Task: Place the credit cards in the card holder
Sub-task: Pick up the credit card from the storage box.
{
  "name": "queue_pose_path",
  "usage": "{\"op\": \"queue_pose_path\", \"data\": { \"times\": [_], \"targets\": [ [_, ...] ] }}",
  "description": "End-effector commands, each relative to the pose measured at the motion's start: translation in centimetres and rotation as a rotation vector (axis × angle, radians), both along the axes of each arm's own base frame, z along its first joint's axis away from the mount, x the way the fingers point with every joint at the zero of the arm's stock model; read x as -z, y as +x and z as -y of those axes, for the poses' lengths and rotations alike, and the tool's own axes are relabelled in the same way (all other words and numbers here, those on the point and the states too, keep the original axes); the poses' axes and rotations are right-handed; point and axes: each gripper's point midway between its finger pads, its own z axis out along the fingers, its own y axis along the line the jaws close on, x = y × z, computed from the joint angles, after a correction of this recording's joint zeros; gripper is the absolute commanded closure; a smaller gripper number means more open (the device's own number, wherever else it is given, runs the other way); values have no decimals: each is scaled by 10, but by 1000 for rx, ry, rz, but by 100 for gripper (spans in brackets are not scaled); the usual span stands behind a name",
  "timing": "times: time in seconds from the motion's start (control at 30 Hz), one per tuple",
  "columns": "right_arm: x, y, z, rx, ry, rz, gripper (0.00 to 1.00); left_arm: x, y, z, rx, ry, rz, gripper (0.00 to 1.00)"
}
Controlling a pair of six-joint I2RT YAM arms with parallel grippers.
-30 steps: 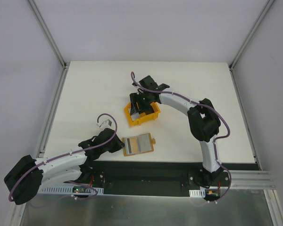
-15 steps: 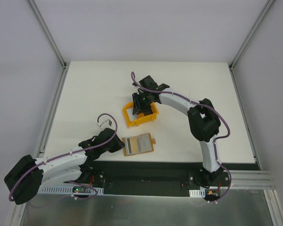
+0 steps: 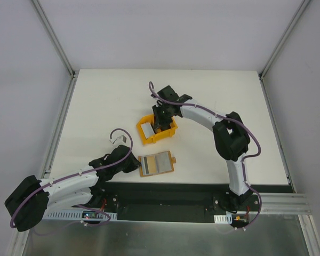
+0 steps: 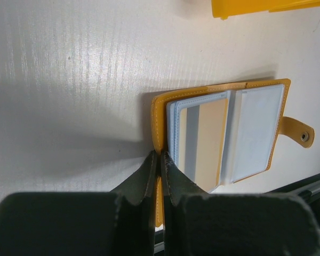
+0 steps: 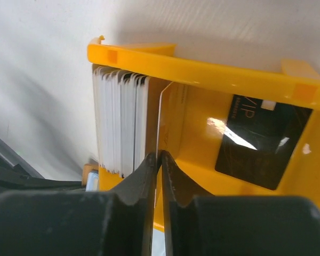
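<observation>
**One card pinched, the holder held open**

The right gripper [image 5: 159,160] is down inside the yellow bin [image 5: 202,66]. Its two fingers are squeezed tight on the top edge of one thin card [image 5: 161,117]. That card stands on its edge, a little apart from the others, so the fingers can take just one. The rest of the credit cards [image 5: 120,122] stand packed together in a row at one end of the bin. A dark card [image 5: 261,141] lies flat on the bin floor. A flat card is hard to pinch, so going for a standing one makes sense.

The left gripper [image 4: 160,160] is clamped on the orange edge of the card holder [image 4: 224,138]. The holder lies open on the white table [image 3: 122,96], just in front of the bin and near the arms, with its snap tab sticking out to the side. The pale pockets face up, and a tan card [image 4: 210,141] sits in one of them. The left arm seems to be pinning the holder down so it will not slide or flap shut when a card is pushed in.

Next, I think, comes lifting the card straight up. Its neighbours are close and could get dragged along.
</observation>
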Motion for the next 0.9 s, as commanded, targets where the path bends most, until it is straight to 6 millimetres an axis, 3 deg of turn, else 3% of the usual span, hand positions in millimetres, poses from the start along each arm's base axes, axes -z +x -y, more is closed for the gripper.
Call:
{"op": "queue_pose_path", "data": {
  "times": [0.0,0.1,0.27,0.53,0.77,0.87],
  "targets": [
    [-42,8,4,14,15,94,94,-9,4,4,16,-13,22,100],
    [-44,15,10,35,-16,130,100,-9,4,3,14,-16,23,100],
    [-58,24,21,57,-51,213,99,-10,3,3,17,-27,31,100],
    [-100,24,35,98,3,324,100,-16,2,7,39,-46,43,100],
    [-126,-11,47,155,136,340,100,-24,0,12,61,-77,47,100],
    [-122,-38,55,190,182,342,100,-31,1,16,72,-96,62,100]
  ]
}}
